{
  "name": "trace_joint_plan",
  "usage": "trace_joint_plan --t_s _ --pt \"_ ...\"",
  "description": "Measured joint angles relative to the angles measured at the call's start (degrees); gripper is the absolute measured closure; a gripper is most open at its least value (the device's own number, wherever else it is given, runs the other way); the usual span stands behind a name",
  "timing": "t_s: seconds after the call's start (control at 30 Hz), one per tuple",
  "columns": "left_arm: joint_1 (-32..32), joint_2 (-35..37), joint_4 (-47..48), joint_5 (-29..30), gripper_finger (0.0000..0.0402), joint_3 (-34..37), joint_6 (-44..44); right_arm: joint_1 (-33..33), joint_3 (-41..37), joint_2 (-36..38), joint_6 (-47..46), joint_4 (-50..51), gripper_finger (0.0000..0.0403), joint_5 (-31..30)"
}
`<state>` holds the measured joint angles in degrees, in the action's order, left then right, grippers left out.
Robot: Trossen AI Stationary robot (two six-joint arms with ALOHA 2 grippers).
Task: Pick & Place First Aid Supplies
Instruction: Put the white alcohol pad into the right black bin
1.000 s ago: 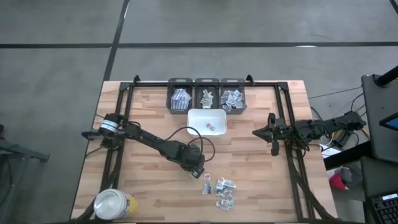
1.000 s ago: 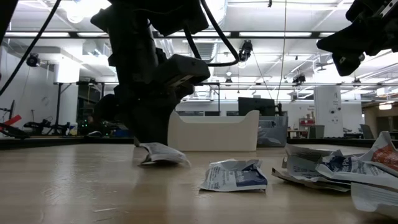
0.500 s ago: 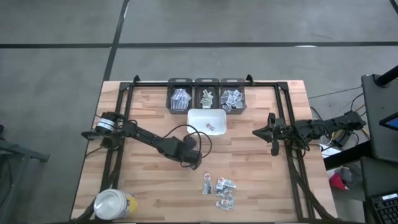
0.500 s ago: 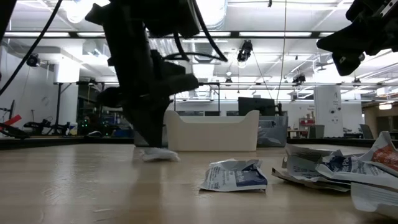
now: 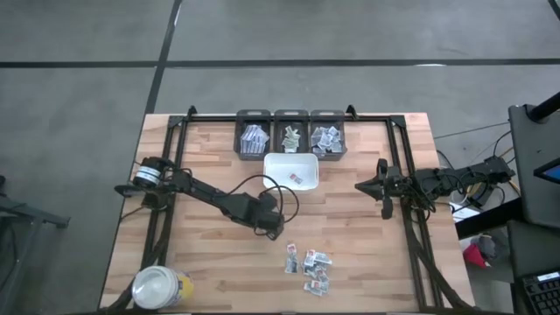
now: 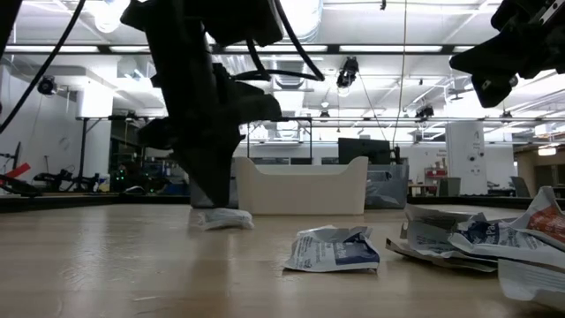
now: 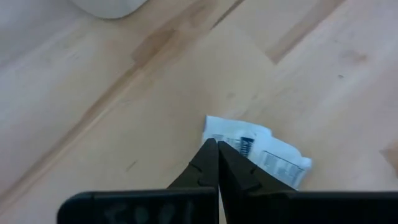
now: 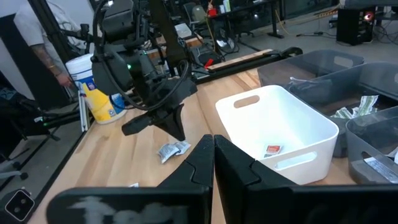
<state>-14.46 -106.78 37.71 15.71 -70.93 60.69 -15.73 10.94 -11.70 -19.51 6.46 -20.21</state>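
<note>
Here, from above, the left tool (image 5: 271, 229) is sitting low near the middle of the tabletop (image 5: 210, 149), just below the white tray (image 5: 278, 164). The right tool (image 5: 386, 210) is waiting over by the right edge, with its fingers squeezed together and nothing in them. A little pile of packets (image 5: 311, 267) is lying nearer the front edge. One packet with red on it (image 5: 296, 178) is lying inside the tray.

From down low, the left tool (image 6: 212, 201) is pointing down onto a small white packet (image 6: 219, 218) on the wood. Another crumpled packet (image 6: 334, 249) is lying close by.

Through the left wrist camera, the two dark fingers (image 7: 205, 167) are pressing tight together, with their tips at the edge of the white packet. I cannot tell if they are pinching it.

Through the right wrist camera, that packet is lying flat beside the tray.
</note>
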Motion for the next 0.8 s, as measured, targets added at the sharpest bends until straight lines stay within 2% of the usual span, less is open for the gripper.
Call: trace_joint_plan --t_s 0.2,0.57,0.8 --pt "0.31 0.07 -0.19 -1.11 0.0394 -1.53 -1.19 0.0 0.0 0.0 0.02 0.04 0.0392 0.0" --pt "1.07 0.0 0.39 -1.27 0.0305 -1.11 -1.71 0.0 0.0 0.0 0.15 0.11 0.0392 0.0" --pt "1.25 -0.07 0.73 -1.28 0.03 0.07 -1.65 0.02 0.0 0.0 0.14 0.09 0.0392 0.0"
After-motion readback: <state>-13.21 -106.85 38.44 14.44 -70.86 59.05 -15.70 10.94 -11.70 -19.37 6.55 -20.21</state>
